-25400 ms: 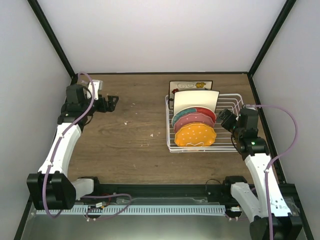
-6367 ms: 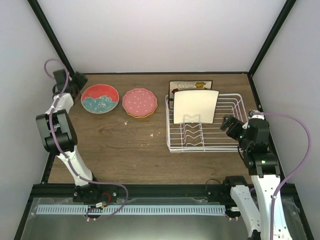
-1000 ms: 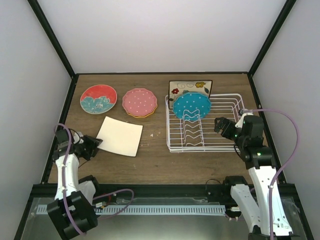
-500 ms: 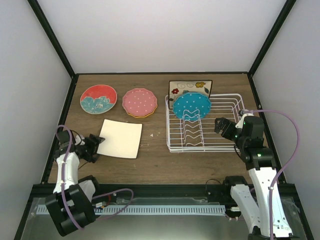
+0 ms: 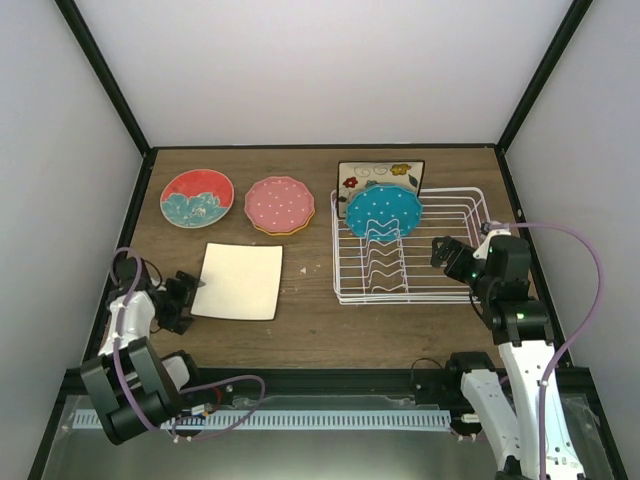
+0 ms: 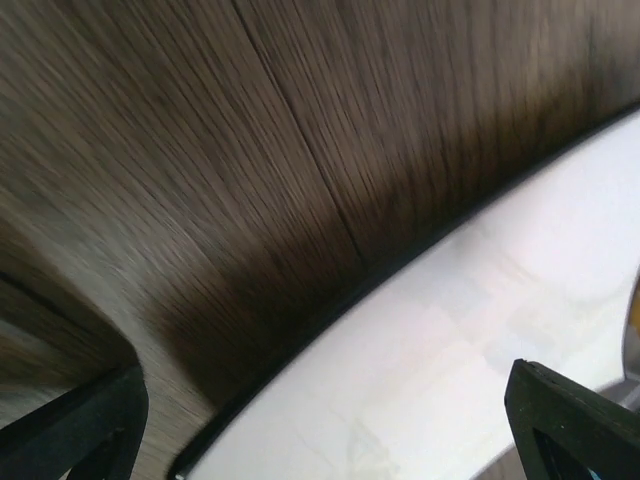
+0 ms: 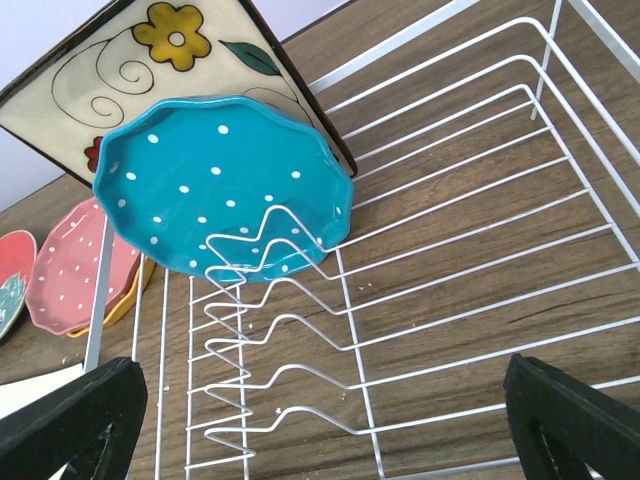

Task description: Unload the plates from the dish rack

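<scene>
Currently: release of the square cream plate (image 5: 238, 282), lying flat well left of the dish rack (image 5: 400, 297); left gripper (image 5: 188, 297) at its outer edge, jaws wide apart, holding nothing. At the rack's back: blue dotted plate (image 5: 383, 212) upright in a slot, floral square plate (image 5: 380, 175) leaning behind it; right gripper (image 5: 445, 255) at the rack's right side, jaws open and empty. Next, likely: reach the left gripper to the red-and-blue plate at the table's back left.

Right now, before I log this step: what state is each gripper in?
Left gripper: open, holding nothing, at the edge of the cream plate.
Right gripper: open, holding nothing, facing the dish rack.
</scene>
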